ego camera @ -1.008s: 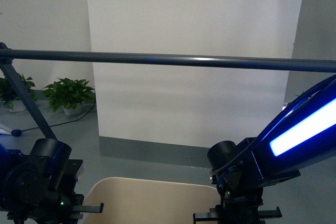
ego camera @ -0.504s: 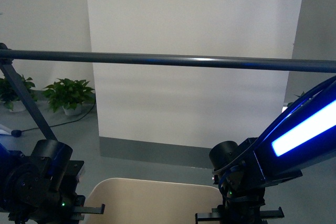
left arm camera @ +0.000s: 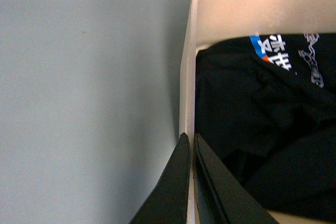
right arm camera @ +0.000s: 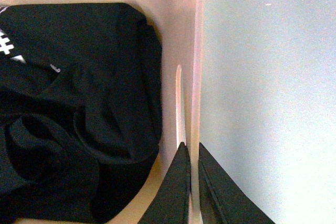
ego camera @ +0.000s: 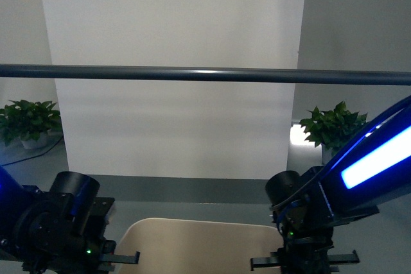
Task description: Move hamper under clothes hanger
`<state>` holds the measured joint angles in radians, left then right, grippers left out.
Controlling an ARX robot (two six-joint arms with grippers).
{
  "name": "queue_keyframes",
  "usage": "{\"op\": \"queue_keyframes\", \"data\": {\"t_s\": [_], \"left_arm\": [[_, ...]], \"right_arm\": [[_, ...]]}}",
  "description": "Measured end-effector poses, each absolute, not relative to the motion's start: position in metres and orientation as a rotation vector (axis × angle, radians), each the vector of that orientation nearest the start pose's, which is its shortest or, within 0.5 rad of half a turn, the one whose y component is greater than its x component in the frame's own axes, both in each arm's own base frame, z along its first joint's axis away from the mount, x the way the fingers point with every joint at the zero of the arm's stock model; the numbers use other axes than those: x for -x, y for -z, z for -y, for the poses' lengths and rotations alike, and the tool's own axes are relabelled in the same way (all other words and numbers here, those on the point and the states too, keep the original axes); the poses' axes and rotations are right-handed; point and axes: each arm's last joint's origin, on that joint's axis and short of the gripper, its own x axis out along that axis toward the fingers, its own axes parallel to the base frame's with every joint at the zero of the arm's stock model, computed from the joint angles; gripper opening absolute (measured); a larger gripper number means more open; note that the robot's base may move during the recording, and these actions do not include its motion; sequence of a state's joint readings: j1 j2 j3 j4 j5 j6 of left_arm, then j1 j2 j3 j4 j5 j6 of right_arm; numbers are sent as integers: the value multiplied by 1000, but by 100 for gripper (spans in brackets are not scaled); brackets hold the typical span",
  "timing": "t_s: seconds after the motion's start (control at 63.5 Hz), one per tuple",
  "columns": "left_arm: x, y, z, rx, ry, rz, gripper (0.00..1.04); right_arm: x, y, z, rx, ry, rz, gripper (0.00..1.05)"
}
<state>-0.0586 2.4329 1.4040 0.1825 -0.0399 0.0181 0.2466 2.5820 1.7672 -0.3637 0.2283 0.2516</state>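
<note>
The beige hamper (ego camera: 199,245) shows at the bottom of the front view, between my two arms. The clothes hanger's dark grey horizontal bar (ego camera: 205,75) crosses the whole front view above and beyond it. My left gripper (left arm camera: 189,139) is shut on the hamper's rim (left arm camera: 188,77). My right gripper (right arm camera: 192,148) is shut on the opposite rim (right arm camera: 198,51). A black T-shirt with white print lies inside the hamper, seen in the left wrist view (left arm camera: 262,129) and the right wrist view (right arm camera: 79,119). In the front view the fingertips are hidden below the frame.
A white wall panel (ego camera: 173,62) stands behind the bar. Potted plants stand on the floor at the far left (ego camera: 29,123) and the right (ego camera: 331,126). Grey floor (left arm camera: 89,98) lies beside the hamper on both sides (right arm camera: 268,98).
The background has slid left in the front view: the rack's slanted leg has left the frame and a plant has come in on the right. Both grippers stay shut on the hamper.
</note>
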Motion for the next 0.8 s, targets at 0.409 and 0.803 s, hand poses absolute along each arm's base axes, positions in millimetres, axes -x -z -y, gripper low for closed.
{"op": "queue_keyframes", "data": {"t_s": [0.409,0.803], "left_arm": [[-462,-24,8,-57,-37,-846,4],[-462,-24,14,-58,-16,-846,4]], "right_arm": [[-474,-18,-131,57,71,-1141,3],[-476,-18,-124,53,92,-1139,3]]}}
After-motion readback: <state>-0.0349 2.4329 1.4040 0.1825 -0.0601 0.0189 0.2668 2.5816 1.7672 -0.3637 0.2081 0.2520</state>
